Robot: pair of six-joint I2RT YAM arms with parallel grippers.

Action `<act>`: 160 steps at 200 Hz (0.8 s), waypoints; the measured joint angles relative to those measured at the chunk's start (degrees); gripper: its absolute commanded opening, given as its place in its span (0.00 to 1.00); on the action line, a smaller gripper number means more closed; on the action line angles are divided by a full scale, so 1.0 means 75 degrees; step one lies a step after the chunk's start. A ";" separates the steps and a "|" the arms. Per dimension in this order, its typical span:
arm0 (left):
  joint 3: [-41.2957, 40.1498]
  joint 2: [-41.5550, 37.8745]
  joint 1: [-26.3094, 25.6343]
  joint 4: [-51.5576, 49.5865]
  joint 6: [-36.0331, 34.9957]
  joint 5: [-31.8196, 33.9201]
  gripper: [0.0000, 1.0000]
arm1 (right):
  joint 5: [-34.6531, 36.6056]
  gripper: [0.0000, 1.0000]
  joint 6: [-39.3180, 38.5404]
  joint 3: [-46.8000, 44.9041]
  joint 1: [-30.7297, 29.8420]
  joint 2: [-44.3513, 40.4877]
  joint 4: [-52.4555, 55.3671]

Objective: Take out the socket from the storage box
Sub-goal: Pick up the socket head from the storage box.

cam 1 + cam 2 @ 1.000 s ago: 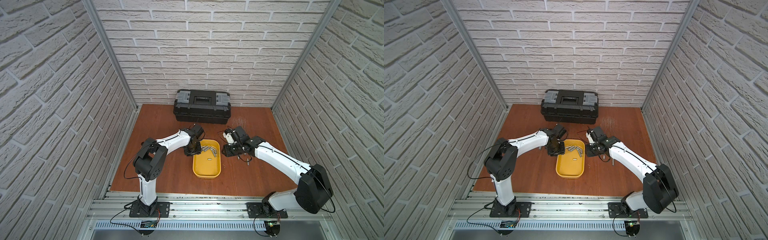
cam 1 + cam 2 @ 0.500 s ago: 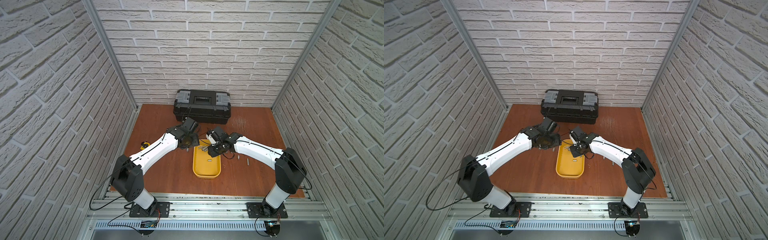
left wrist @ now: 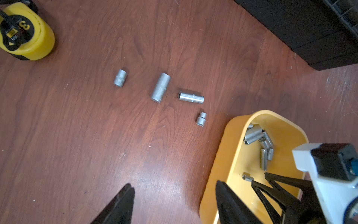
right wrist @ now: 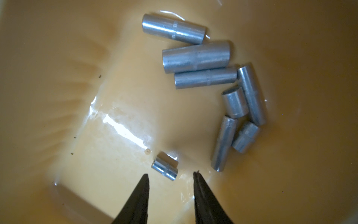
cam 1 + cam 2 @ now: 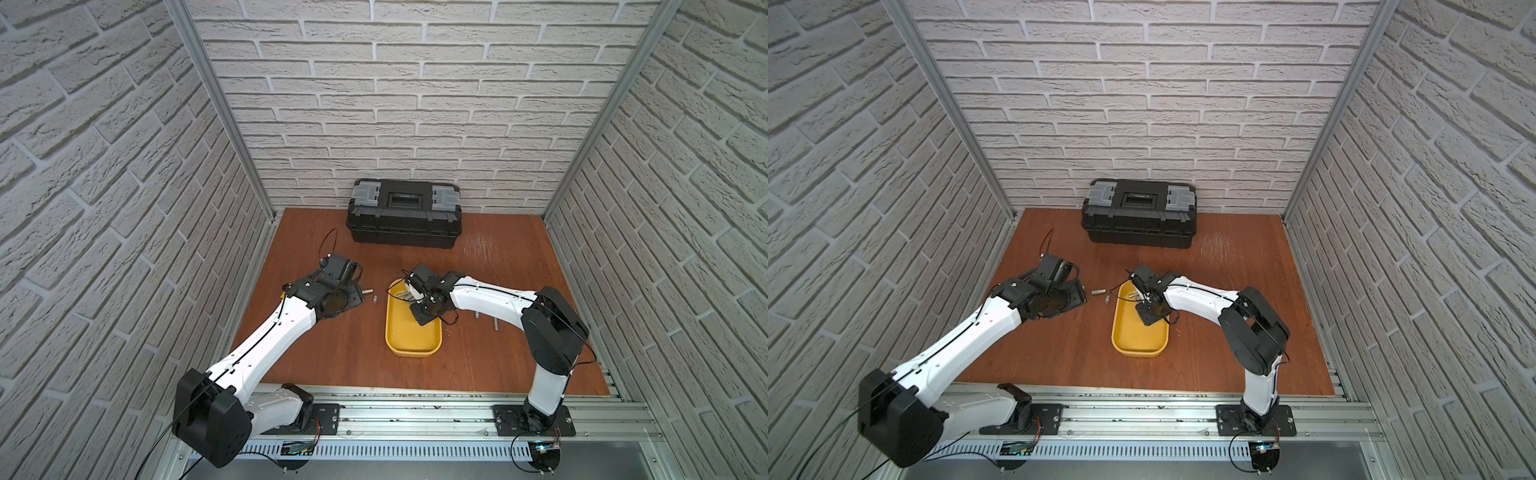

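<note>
Hovering inside the yellow storage box (image 5: 409,338), the right gripper (image 4: 171,174) is seen narrowly parted, empty, with 1 small socket (image 4: 165,168) lying just before its tips. The left gripper (image 3: 173,184) is held wide, empty, beside the box.

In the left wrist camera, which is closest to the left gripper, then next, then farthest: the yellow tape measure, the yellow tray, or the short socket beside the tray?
1. yellow tray: right beside the left gripper.
2. short socket: on the table, just outside the tray's end.
3. yellow tape measure: far off across the table.
</note>
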State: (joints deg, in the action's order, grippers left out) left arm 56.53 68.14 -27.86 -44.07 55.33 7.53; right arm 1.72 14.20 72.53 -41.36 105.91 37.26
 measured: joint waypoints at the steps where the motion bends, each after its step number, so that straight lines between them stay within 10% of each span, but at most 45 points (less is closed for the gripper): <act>1: -0.0006 -0.0006 0.0003 -0.0006 0.0003 0.0000 0.70 | 0.0000 0.39 -0.0006 0.0000 0.0000 0.0003 -0.0003; 160: -0.0221 -0.0452 0.0335 -0.0067 0.0035 0.0041 0.98 | -0.0245 0.18 -0.1070 -0.0015 0.0000 0.0525 -0.0256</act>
State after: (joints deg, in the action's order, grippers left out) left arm 54.87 64.75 -25.34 -44.58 55.59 7.84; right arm -0.12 6.17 72.42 -41.36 109.84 35.33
